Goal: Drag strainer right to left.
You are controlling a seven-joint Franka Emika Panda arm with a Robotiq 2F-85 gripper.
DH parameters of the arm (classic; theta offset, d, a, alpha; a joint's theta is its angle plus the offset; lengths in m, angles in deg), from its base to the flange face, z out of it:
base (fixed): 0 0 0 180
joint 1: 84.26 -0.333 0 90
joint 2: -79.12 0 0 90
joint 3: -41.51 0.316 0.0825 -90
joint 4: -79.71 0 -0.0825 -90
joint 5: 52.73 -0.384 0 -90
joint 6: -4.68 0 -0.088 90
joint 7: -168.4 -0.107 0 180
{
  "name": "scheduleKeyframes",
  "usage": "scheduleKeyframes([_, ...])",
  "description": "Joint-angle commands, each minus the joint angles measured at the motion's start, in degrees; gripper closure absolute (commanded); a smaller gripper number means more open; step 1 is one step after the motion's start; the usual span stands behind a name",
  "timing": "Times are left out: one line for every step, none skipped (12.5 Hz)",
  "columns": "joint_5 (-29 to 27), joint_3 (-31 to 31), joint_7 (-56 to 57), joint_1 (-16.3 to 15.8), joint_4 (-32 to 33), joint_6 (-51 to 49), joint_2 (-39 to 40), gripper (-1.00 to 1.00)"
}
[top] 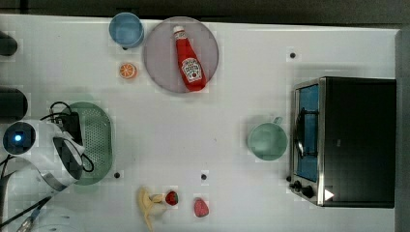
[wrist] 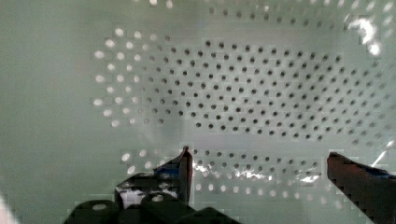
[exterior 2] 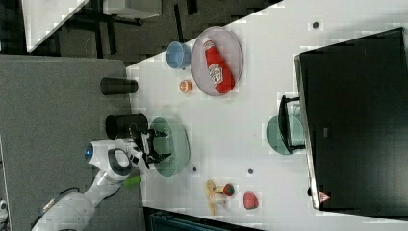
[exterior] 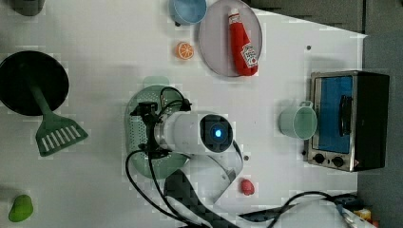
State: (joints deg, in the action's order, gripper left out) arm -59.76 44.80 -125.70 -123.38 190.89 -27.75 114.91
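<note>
The strainer [top: 100, 136], a pale sage-green oval basket with a dotted bottom, lies near the top view's left edge of the white table. My arm reaches over it and covers part of it. My gripper [wrist: 259, 156] is open, and its dark fingertips [wrist: 186, 161] hang low inside the basket, over the perforated bottom [wrist: 233, 84], with nothing between them. In the right view the gripper [exterior 2: 164, 144] spreads over the strainer [exterior 2: 177, 144] on the side nearest the arm. In the left view the strainer's rim [exterior: 134, 137] shows beside the wrist.
A mint-green mug [top: 267, 141] stands before a toaster oven [top: 343, 140] at the top view's right. A grey plate [top: 159, 67] holds a ketchup bottle [top: 189, 60], with a blue cup [top: 126, 30] and an orange slice [top: 128, 70] beside it. A banana [top: 146, 203] and strawberries [top: 201, 208] lie near the front edge.
</note>
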Motion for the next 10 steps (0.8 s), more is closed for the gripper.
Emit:
scheduleKeyframes([-0.23, -6.85, 16.85, 1.11, 0.33, -8.50, -11.64, -1.00])
scheduleKeyframes([-0.23, -9.30, 21.08, 1.35, 0.27, -12.53, -15.33, -1.00])
scheduleKeyframes([-0.23, -11.92, 25.74, 1.67, 0.20, -16.79, -19.16, -1.00])
scheduleKeyframes([-0.21, -14.90, 30.85, 2.02, 0.12, -21.12, -23.07, -1.00])
scheduleKeyframes([-0.17, -18.26, 36.29, 2.48, 0.05, -25.48, -26.91, -1.00])
scheduleKeyframes([-0.02, -21.92, 41.37, 3.01, 0.01, -29.31, -30.54, -1.00])
scheduleKeyframes([0.46, -25.64, 46.70, 3.54, -0.07, -32.52, -33.93, -1.00])
scheduleKeyframes([1.57, -29.15, 52.00, 4.07, -0.34, -35.25, -36.98, -1.00])
scheduleKeyframes([3.70, -32.47, 56.00, 4.55, -0.73, -37.92, -39.56, -1.00])
scheduleKeyframes([6.86, -35.54, 57.90, 4.93, -1.04, -40.05, -41.59, -1.00])
